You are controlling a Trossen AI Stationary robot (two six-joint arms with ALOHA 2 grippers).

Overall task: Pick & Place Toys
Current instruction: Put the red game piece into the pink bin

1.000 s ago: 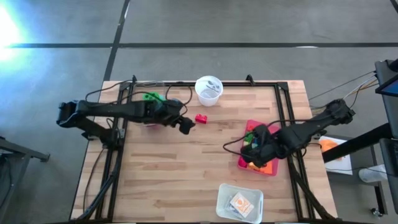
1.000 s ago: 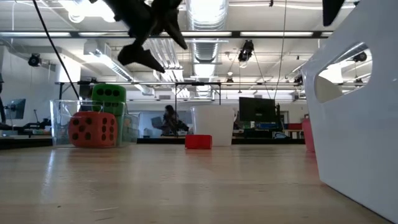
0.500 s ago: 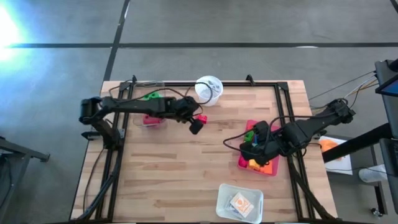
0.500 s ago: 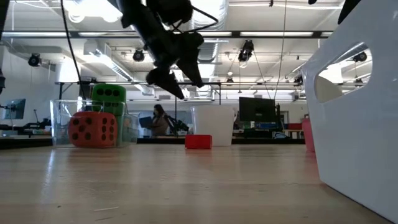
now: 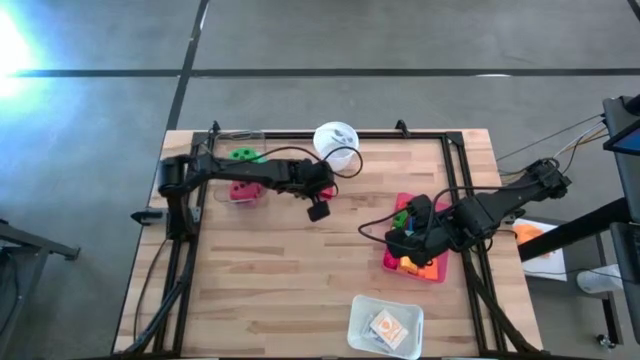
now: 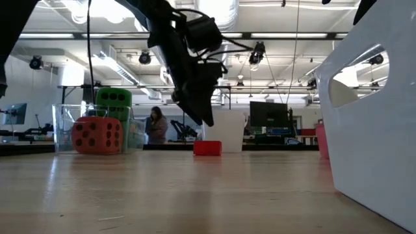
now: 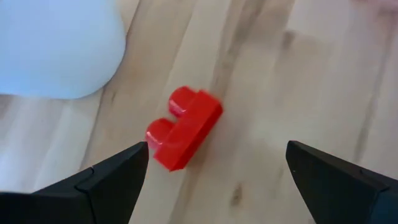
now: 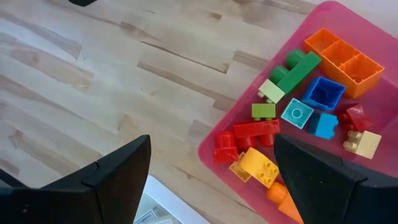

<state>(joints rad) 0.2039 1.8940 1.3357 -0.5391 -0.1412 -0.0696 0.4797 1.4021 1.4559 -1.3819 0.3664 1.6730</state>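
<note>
Your left end effector (image 7: pixel 214 171) hangs spread wide and empty over the small red plastic two-stud brick (image 7: pixel 184 127), which lies alone on the wooden counter (image 5: pixel 300 290) just beside the white round cup (image 5: pixel 335 140). In the left wrist view the brick sits between the fingertips but off toward one of them, so centre it before you descend. Its two studs point sideways, toward the cup, and its long axis runs on a slant. Turn the wrist so the fingers (image 7: pixel 112 177) close across the brick's short width, on the long sides, not on the ends. Come straight down and keep clear of the cup wall; a nudge there could tip it or skate the brick away.

In the low view, a clear box holds a red black-dotted die (image 6: pixel 96 135) with green black-dotted dice behind it.

Your right end effector (image 8: pixel 208 180) waits released, holding nothing, above the pink plastic tray (image 8: pixel 336 18) of mixed bricks near the counter's right edge, well apart from the left arm's work.
</note>
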